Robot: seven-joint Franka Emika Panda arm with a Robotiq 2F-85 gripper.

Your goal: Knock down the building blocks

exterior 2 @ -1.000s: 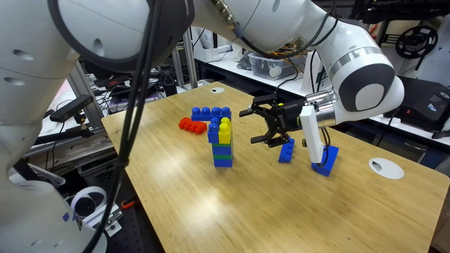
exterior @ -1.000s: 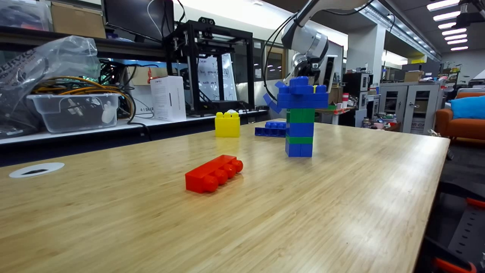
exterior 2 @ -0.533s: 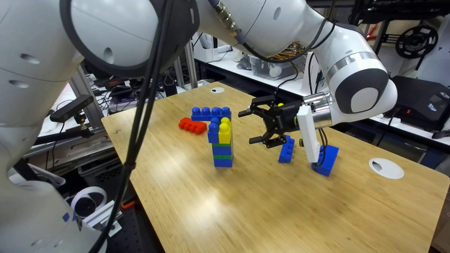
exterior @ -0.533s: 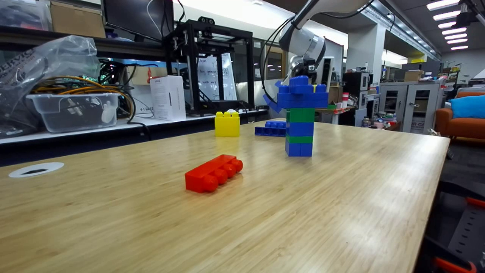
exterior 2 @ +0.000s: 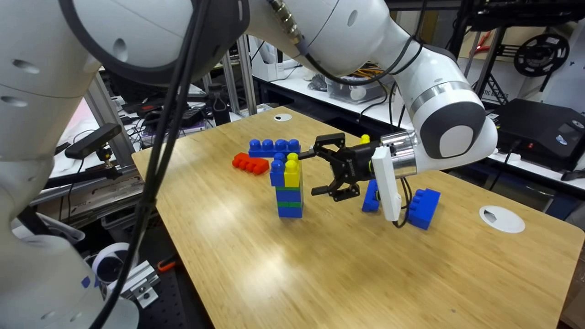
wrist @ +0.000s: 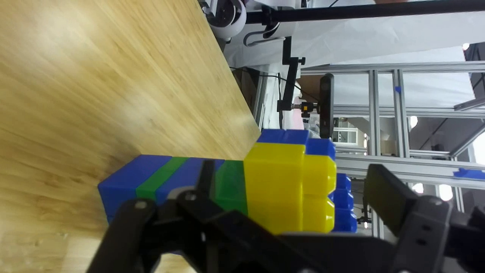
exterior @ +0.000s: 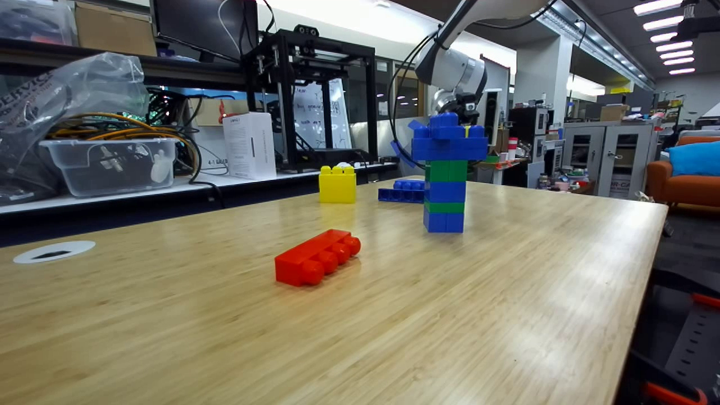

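The building blocks [exterior 2: 289,195] stand upright as a blue and green tower with a wider top of blue and yellow bricks. The tower also shows in an exterior view [exterior: 446,171] and fills the middle of the wrist view [wrist: 274,185]. My gripper [exterior 2: 313,172] is open and sideways beside the tower's top, with nothing held. In the wrist view the yellow top brick lies between the open fingers [wrist: 295,182]. The upper fingertip looks close to the top studs; I cannot tell whether it touches. In an exterior view the gripper [exterior: 468,107] is mostly hidden behind the tower.
On the wooden table [exterior 2: 356,274] lie a flat red brick [exterior 2: 250,163], a blue brick [exterior 2: 371,197] and a larger blue brick [exterior 2: 424,208]. A yellow brick [exterior: 337,185] stands near the table's far edge. A white shelf with a clear bin [exterior: 112,166] runs alongside.
In an exterior view my gripper has moved left and slightly down, closer to the tower's top. It has stayed open. The tower and the loose bricks have not moved.
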